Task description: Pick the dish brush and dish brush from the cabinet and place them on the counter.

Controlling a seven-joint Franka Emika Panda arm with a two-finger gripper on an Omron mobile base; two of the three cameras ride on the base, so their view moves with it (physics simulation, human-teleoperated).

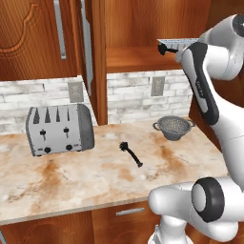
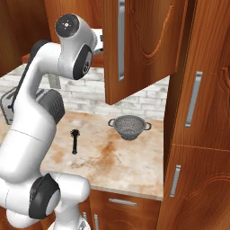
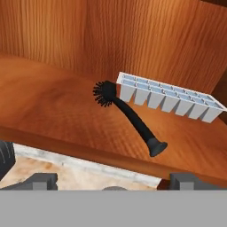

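Dish brush (image 3: 128, 113), thin black handle, bristly black head

We view the counter (image 1: 71, 181) from behind the arm, left and right; both share the colander (image 1: 174, 127). Our hand camera faces the cabinet shelf (image 3: 53, 106) closely.

A backsplash (image 1: 128, 90) of pale grey-white brick runs behind the worktop, with two grey wall outlets (image 1: 75, 92) set in it at about 1 and 2 o'clock from the toaster (image 1: 59, 129) (a four-slot silver one). Reddish-brown low cabinets (image 2: 121, 209) with short silver pulls sit at 6 o'clock.
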